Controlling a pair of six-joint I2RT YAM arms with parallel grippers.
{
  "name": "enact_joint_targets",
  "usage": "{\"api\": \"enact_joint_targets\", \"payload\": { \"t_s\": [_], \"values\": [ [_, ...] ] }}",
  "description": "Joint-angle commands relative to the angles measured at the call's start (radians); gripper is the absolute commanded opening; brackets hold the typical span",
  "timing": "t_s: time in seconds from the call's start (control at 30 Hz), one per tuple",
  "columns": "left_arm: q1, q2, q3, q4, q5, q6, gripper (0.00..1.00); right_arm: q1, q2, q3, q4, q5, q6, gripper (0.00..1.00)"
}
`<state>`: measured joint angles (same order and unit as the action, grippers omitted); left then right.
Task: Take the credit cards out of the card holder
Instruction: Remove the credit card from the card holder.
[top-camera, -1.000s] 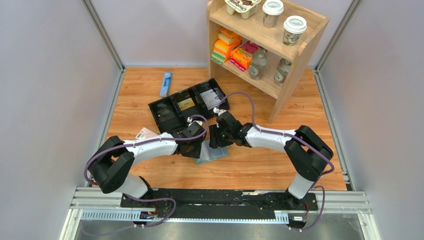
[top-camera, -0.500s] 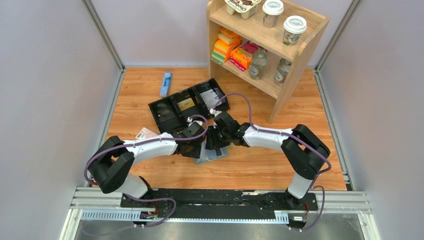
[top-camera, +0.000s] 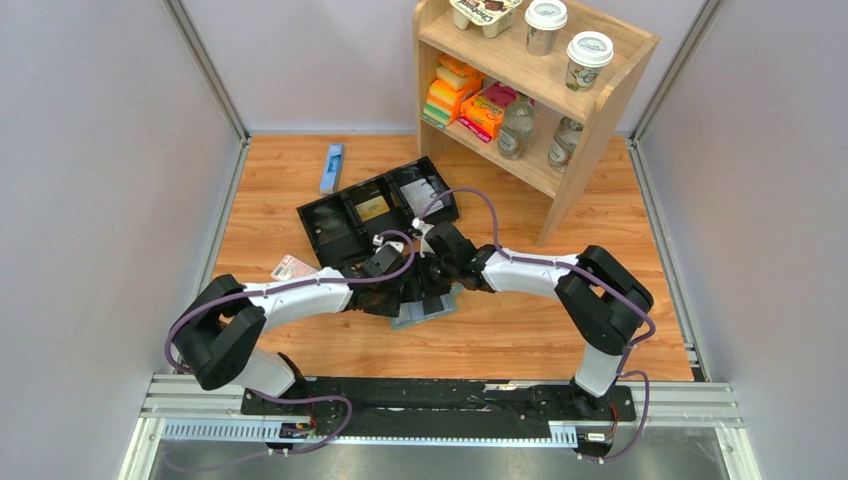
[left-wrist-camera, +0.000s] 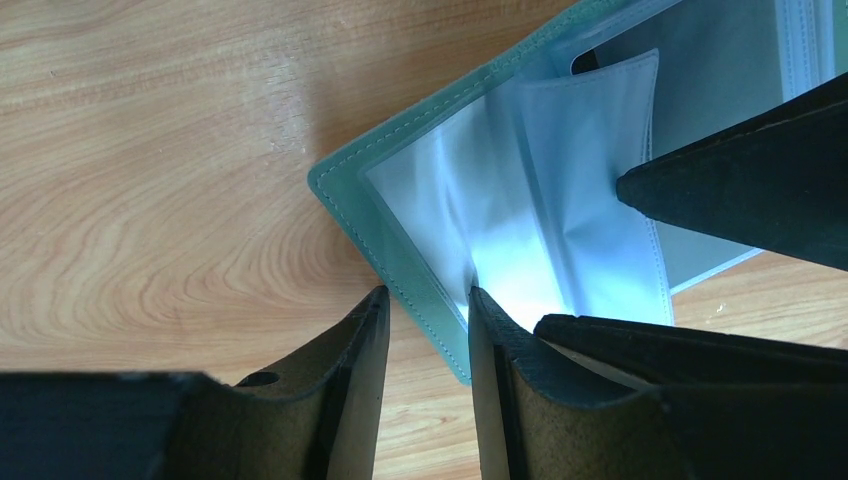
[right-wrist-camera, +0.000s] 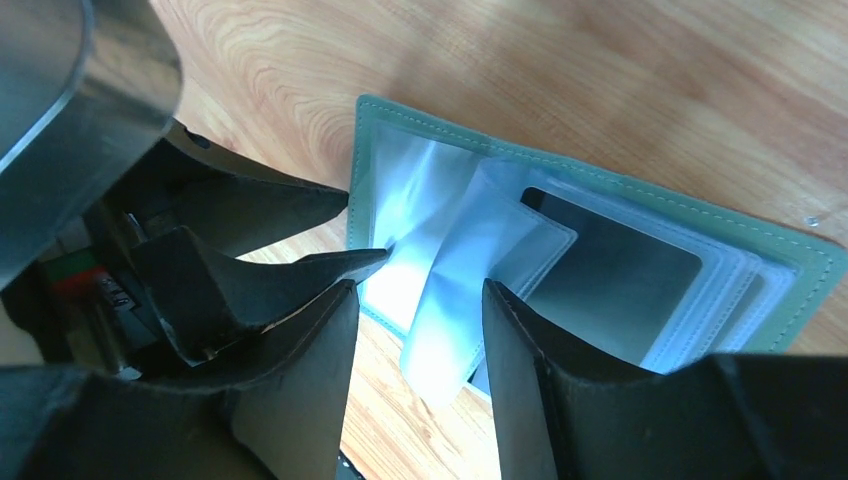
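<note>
From above, we see the card holder (top-camera: 418, 316) lying opened on the desk (top-camera: 540, 335), with the black tray (top-camera: 345, 225) just beyond it. The left tool (top-camera: 407, 294) and the right tool (top-camera: 437, 288) both crowd down onto the holder and hide most of it.

In the left wrist view, the left tool is released. Its fingers (left-wrist-camera: 345, 390) are a little apart and straddle the holder's stitched green edge, one tip on the wood outside the holder and the other on a clear sleeve (left-wrist-camera: 560, 230) inside it. We judge it is pinning the holder rather than gripping it.

In the right wrist view, the right tool is released too, with its fingers (right-wrist-camera: 520, 390) on either side of a loose sleeve flap (right-wrist-camera: 445, 320). A dark card (right-wrist-camera: 610, 265) sits in a pocket just past that flap, deeper in the holder.

If the right tool closed here, we think it would pinch empty plastic, not the card. Pulling would then drag the whole holder, since only its edge is pressed down. The two tools are also nearly touching over the holder, so a small sideways move could knock them together.
</note>
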<state>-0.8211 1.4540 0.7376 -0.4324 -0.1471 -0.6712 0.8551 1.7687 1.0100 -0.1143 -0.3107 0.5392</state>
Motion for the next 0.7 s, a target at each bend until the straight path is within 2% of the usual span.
{"api": "enact_joint_targets", "payload": {
  "t_s": [0.0, 0.17, 0.4, 0.53, 0.67],
  "values": [
    [-0.003, -0.032, -0.023, 0.043, 0.018, 0.005, 0.43, 0.007, -0.001, 0.050, 0.054, -0.039, 0.013, 0.52],
    [-0.001, -0.030, -0.024, 0.040, 0.017, 0.002, 0.43, 0.007, -0.067, 0.061, -0.014, 0.053, -0.034, 0.52],
    [-0.001, -0.034, -0.024, 0.035, 0.011, -0.001, 0.43, 0.007, -0.138, 0.065, -0.139, 0.390, -0.111, 0.54],
    [0.000, -0.029, -0.021, 0.034, 0.012, -0.001, 0.43, 0.007, -0.118, 0.070, -0.159, 0.427, -0.137, 0.56],
    [0.000, -0.024, -0.018, 0.032, 0.012, -0.001, 0.43, 0.007, -0.106, 0.058, -0.121, 0.401, -0.156, 0.61]
  ]
}}
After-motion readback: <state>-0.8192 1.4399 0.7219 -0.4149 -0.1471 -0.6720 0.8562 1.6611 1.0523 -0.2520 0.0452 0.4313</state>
